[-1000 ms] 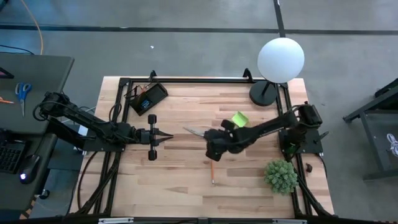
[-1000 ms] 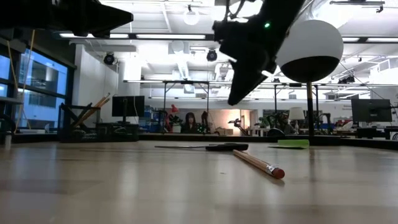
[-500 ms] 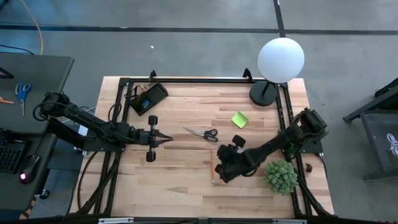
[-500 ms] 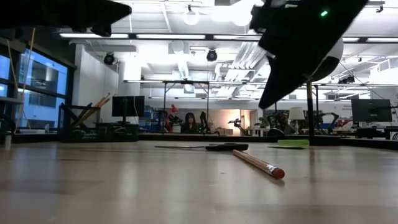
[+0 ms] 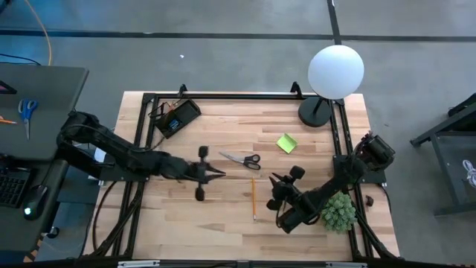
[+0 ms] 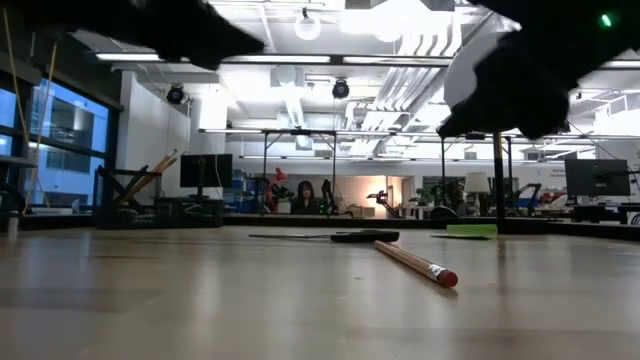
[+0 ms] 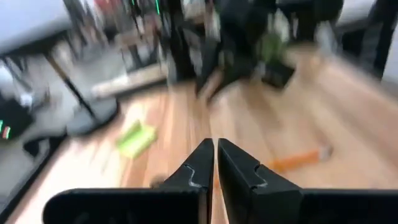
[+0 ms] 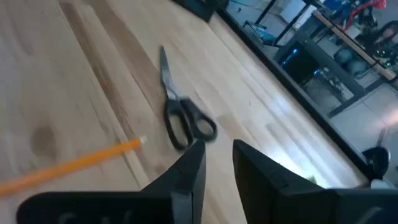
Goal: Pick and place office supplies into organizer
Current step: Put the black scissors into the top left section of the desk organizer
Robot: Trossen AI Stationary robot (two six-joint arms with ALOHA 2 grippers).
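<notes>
You've got a pale, blond wooden tabletop (image 5: 223,216) with streaky plank grain, framed by black rails. On it, the pencil (image 5: 253,198) reads orange, with a reddish eraser tip in the low view. The scissors (image 5: 241,158) show black handles and silvery blades. The sticky-note pad (image 5: 286,142) is bright lime green. Up in the corner, the organizer (image 5: 177,117) is black with a spot of blue inside. The lamp (image 5: 335,71) has a white globe on a black base, and the plant (image 5: 336,211) is a bushy mid-green. Your left claw (image 7: 215,163) and right claw (image 8: 217,163) are both matte black, arms dark to match.
</notes>
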